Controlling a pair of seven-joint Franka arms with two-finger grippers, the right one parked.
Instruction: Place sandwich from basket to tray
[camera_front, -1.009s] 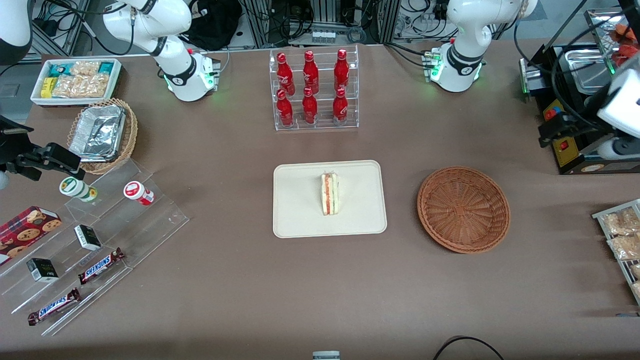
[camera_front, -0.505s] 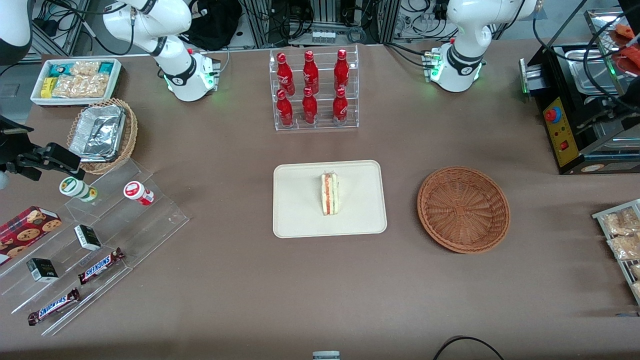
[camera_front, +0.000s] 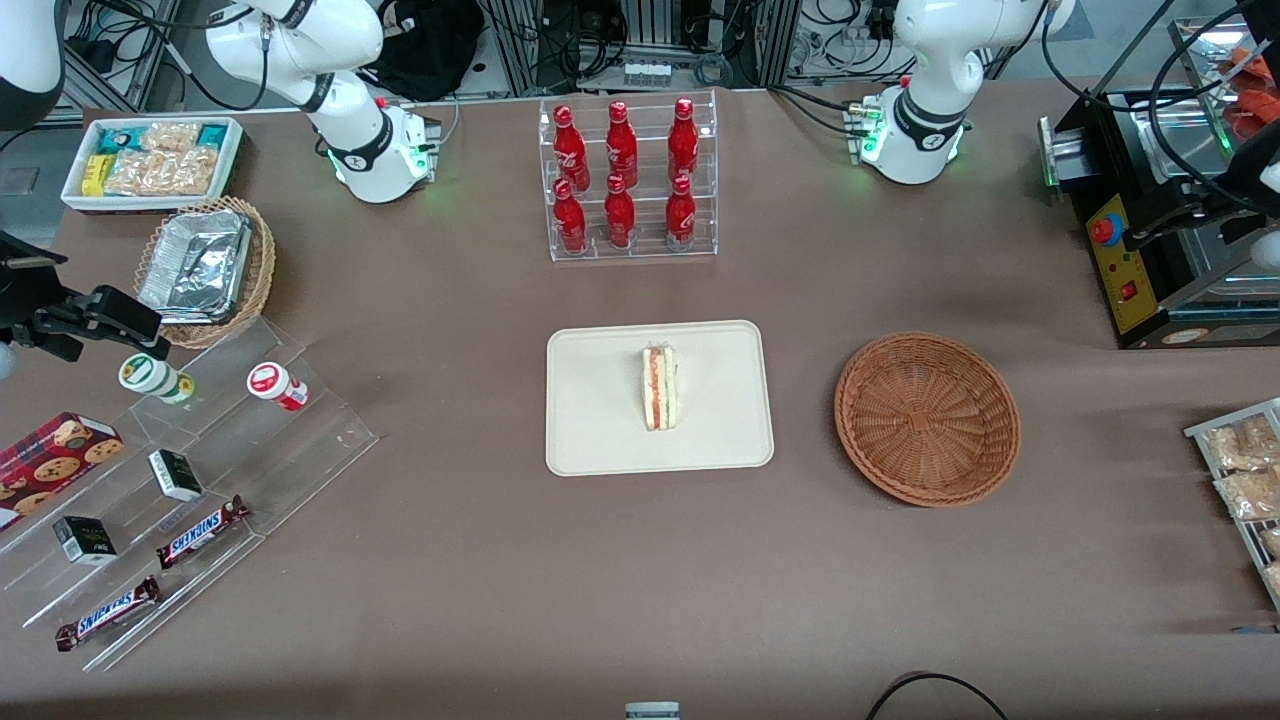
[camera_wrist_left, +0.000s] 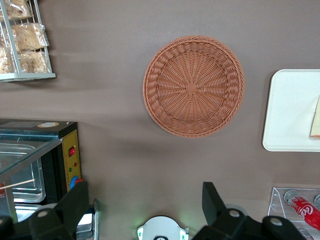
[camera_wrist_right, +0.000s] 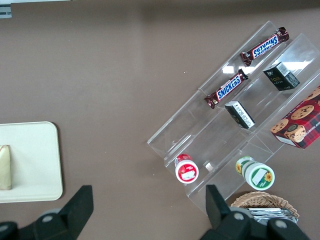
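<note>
Sandwich (camera_front: 659, 388) lies on the tray (camera_front: 590, 440), long axis 12-to-6; basket (camera_front: 927, 418) empty at tray's 3 o'clock. Gripper (camera_wrist_left: 145, 207) hangs high above the desk (camera_front: 640, 580), jaws wide apart, holding nothing.

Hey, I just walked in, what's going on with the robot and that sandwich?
The sandwich already lies on the tray, and the basket beside it holds nothing. The gripper is open, holds nothing, and hangs high above the table near the working arm's end, looking down on the basket. Judging by how things lie, the move from basket to tray looks done.
</note>
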